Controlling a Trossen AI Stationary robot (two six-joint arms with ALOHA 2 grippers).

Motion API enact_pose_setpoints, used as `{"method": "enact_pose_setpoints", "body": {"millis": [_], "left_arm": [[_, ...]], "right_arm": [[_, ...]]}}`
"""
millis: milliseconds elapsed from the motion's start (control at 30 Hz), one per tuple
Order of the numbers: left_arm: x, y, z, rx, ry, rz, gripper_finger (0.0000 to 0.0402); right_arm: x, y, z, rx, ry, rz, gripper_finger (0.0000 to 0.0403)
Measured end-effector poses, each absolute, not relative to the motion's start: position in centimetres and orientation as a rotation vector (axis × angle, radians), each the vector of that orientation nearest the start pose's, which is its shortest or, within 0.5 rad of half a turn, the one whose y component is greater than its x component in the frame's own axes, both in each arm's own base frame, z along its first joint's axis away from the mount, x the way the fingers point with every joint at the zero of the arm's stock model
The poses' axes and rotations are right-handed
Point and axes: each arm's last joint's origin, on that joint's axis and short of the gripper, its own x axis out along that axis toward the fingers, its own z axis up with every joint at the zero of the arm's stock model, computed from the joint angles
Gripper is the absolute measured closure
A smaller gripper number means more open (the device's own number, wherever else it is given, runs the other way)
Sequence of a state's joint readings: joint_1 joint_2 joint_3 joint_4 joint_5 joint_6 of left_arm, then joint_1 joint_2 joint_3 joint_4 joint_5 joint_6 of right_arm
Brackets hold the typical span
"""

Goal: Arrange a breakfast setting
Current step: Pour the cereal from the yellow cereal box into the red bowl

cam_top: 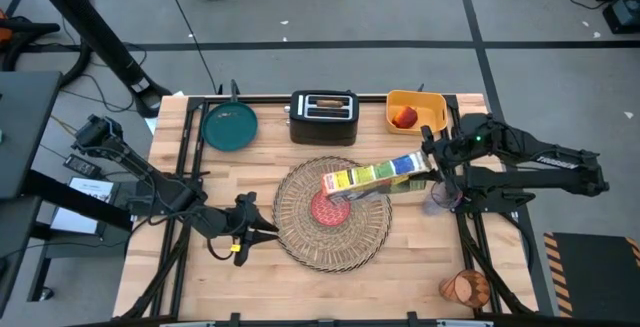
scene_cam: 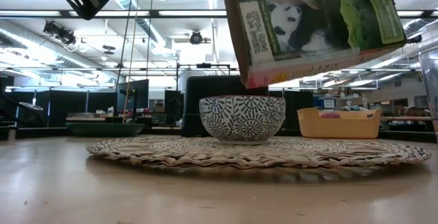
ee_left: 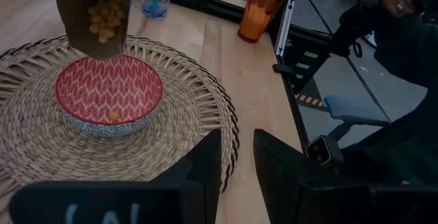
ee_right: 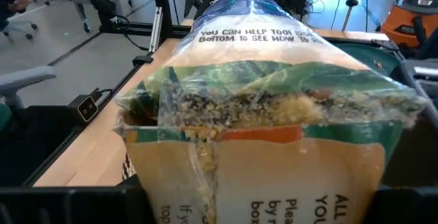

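In the low view the cereal box [scene_cam: 311, 29] was cut off by the top edge. The right claw's [ee_right: 256, 203] fingers were gripping the box. The bowl's [cam_top: 330, 208] contents looked too small to tell from above.

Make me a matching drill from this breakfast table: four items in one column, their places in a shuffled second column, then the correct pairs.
Items
1. cereal box
2. small bowl
3. red fruit
4. teal plate

Places
A. inside the yellow bin at the table's far edge
B. tilted above the bowl, held by the right pincer
C. bare wood beside the black toaster, on its left-arm side
D. on the middle of the woven placemat

Pairs: 1-B, 2-D, 3-A, 4-C
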State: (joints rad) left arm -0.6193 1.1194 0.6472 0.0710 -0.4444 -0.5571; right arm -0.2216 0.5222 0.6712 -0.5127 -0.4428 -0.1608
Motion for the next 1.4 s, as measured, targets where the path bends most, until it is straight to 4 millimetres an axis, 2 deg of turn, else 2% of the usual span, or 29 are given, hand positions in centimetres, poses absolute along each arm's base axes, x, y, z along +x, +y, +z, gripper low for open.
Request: {"method": "enact_pose_setpoints", "body": {"millis": [133, 300, 433, 633, 1000, 1400], "left_arm": [[20.0, -12.7, 24.6, -0.343, 0.381, -0.070, 0.0308], [20.0, -12.7, 24.6, -0.328, 0.380, -0.073, 0.0308], [20.0, -12.7, 24.7, -0.331, 0.377, -0.074, 0.0308], [20.0, -12.7, 24.7, -0.332, 0.375, -0.074, 0.0308], [20.0, -12.7, 24.7, -0.341, 0.373, -0.073, 0.0308], [20.1, -12.8, 24.8, -0.348, 0.363, -0.077, 0.0308]], "right_arm": [[11.8, -1.0, 30.3, -0.055, 0.344, 0.282, 0.0226], [13.0, -0.6, 30.1, -0.062, 0.398, 0.332, 0.0226], [13.5, -0.4, 30.4, -0.091, 0.411, 0.310, 0.0226], [13.5, -0.3, 31.0, -0.097, 0.407, 0.314, 0.0226], [13.3, -0.5, 30.6, -0.101, 0.459, 0.248, 0.0226], [13.1, -0.3, 30.7, -0.099, 0.445, 0.288, 0.0227]]}}
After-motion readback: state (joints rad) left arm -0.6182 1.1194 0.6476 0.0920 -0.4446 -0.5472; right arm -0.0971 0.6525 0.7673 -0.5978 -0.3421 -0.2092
